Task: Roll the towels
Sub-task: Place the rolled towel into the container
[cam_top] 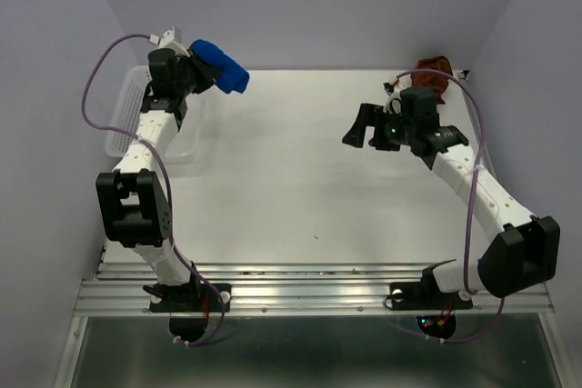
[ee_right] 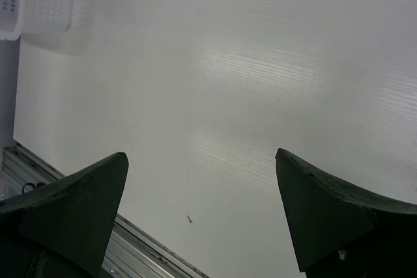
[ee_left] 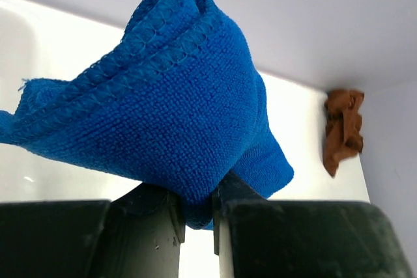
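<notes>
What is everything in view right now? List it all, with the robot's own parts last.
blue towel: one, royal blue, bunched, lifted off the table at the far left
brown towel: one, rust-brown, crumpled, far right corner of the table
basket: one, white perforated plastic, left edge of the table
table: one, white, under everything
left claw: one, black, shut on the blue towel
right claw: one, black, open and empty, above the table's right side
</notes>
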Robot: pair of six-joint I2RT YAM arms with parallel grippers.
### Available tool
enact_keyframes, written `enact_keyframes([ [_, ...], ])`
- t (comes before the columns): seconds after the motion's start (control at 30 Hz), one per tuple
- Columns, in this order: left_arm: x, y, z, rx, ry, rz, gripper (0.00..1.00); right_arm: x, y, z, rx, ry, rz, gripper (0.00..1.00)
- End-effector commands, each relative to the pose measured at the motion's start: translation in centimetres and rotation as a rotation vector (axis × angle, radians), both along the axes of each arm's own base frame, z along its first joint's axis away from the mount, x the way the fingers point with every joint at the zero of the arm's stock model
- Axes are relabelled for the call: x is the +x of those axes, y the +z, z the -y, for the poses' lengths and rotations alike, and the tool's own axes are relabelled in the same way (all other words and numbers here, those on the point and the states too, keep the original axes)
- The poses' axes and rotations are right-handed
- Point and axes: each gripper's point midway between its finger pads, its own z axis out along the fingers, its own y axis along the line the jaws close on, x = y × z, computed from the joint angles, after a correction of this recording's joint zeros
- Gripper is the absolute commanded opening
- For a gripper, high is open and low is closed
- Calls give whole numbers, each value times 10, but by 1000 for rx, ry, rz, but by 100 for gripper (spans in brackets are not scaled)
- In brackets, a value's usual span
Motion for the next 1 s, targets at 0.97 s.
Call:
enact_keyframes([
  [0.97, 126, -115, -179, 24, 139, -30, 0, 56, -28, -11, -57, -10, -73, 100],
])
